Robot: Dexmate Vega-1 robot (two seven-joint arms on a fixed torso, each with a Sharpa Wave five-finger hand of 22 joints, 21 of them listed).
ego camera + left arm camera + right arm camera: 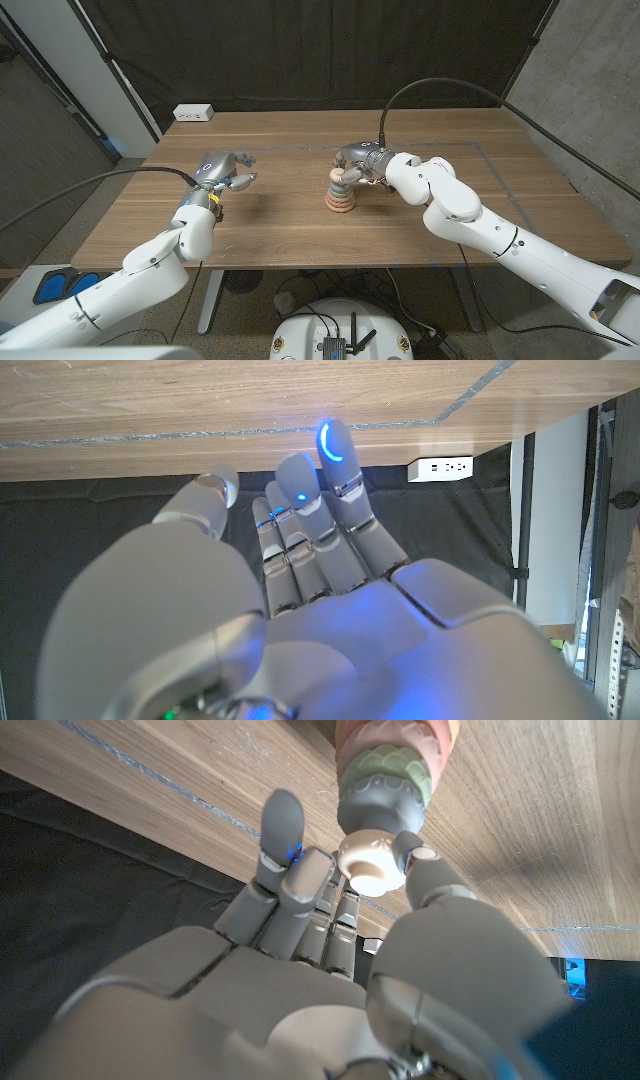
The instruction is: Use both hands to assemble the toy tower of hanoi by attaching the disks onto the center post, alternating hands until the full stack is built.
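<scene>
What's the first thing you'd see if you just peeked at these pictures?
Most eyes would go first to the little stack of coloured disks standing in the middle of the wooden table. The robot's right hand sits right at its top, where a pale round cap shows between its fingers. Off to the side, the left hand hovers with nothing in it, a blue light glowing on one fingertip.
</scene>
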